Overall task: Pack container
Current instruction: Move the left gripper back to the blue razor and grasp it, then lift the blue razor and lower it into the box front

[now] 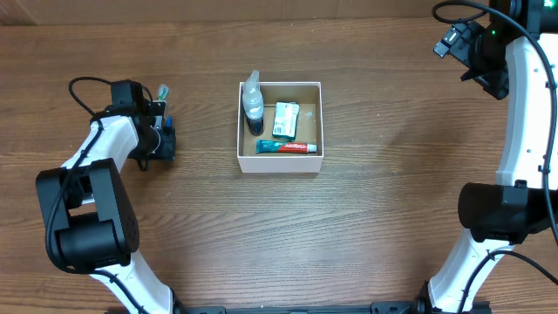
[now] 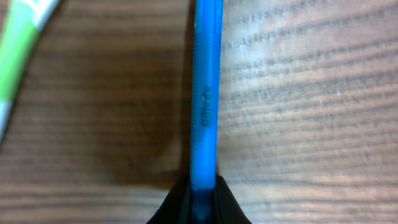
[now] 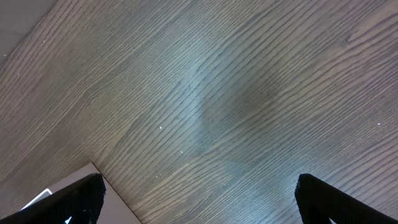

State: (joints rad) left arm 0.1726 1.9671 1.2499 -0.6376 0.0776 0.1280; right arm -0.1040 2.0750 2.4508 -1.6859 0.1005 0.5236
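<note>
- The container point(image 1: 280, 164), a square white box with a brown floor, sits in the middle of the wooden counter point(image 1: 366, 227), between the two arms.
- Inside it, a clear bottle point(image 1: 253, 98) with a dark lower end lies along the left wall.
- A green-and-white soap packet point(image 1: 286, 119) lies just right of the bottle.
- A toothpaste tube point(image 1: 286, 147) lies across the near side, below both.
- The left fingers point(image 2: 174, 213) are well to the left of the container, low over the counter.
- They are clenched on a blue plastic handle point(image 2: 203, 106), which runs straight away from them; its embossed lettering is too blurred to read.
- A green-and-white item point(image 2: 18, 37) lies on the counter to one side of the handle, only partly in the left wrist view.
- The right fingers point(image 3: 74, 202) are spread wide with only bare counter between them, released and holding nothing.
- In the overhead view the right arm point(image 1: 523, 105) reaches to the far right corner, well apart from the container.
</note>
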